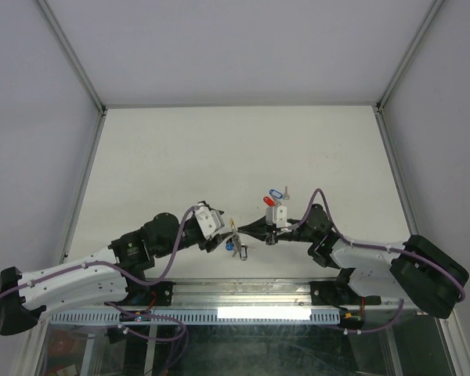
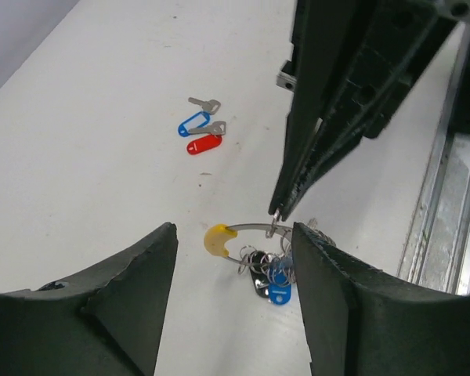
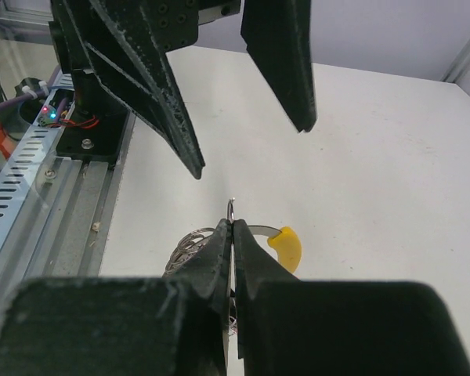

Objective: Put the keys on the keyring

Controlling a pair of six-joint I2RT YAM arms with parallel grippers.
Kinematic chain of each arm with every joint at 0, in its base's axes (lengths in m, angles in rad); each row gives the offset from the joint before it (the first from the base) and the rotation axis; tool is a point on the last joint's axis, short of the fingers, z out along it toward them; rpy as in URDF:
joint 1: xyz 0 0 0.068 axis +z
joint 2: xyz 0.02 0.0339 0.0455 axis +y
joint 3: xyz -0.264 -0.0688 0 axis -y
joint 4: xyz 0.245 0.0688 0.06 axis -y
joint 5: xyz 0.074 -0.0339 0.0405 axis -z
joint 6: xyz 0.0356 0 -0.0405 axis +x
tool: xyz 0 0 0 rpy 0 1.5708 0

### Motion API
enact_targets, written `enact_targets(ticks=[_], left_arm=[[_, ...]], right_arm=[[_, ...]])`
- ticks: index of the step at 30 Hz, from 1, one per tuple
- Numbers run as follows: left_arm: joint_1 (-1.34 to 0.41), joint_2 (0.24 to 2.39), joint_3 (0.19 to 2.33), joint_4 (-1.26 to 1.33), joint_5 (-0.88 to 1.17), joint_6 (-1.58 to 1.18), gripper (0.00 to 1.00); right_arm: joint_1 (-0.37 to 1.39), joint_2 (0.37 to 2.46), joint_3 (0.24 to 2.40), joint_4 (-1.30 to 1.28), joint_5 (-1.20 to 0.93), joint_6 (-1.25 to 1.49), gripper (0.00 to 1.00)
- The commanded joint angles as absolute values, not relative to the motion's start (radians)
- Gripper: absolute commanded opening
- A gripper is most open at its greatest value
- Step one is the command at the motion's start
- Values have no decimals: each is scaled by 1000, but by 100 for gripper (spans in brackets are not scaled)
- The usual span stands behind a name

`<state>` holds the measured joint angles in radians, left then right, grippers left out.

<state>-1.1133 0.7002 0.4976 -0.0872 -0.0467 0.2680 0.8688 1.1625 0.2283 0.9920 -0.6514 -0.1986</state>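
Right jaws tight on keyring (image 3: 284, 244), cluster of keys (image 2: 268, 272) beneath.

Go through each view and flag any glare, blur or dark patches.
Top external: a bright strip blows out white at the near edge; the table is evenly lit, with faint shadows. Left wrist: the left claw is a dark, soft-edged mass; loose keys look crisp. Right wrist: the right claw is near-black, hiding part of the keyring.

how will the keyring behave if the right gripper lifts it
The keyring is thin wire pinched only by the tips of the right gripper, so it would probably pivot or slip. The keys bunched on it look loose, likely swinging and dragging that side down. It looks light overall.
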Motion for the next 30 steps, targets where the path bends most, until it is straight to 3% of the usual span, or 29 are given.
enact_targets(ticks=[1, 13, 21, 30], left_arm=[[-1121, 719, 497, 105, -204, 79, 64], [-1082, 964, 657, 150, -421, -76, 74], [-733, 1161, 741, 242, -12, -210, 74], [-712, 1527, 989, 231, 229, -121, 68]], right_arm=[[873, 1106, 210, 1080, -580, -183, 0], [873, 756, 122, 698, -424, -179, 0], [872, 570, 122, 524, -381, -153, 0], [873, 528, 130, 474, -385, -149, 0]])
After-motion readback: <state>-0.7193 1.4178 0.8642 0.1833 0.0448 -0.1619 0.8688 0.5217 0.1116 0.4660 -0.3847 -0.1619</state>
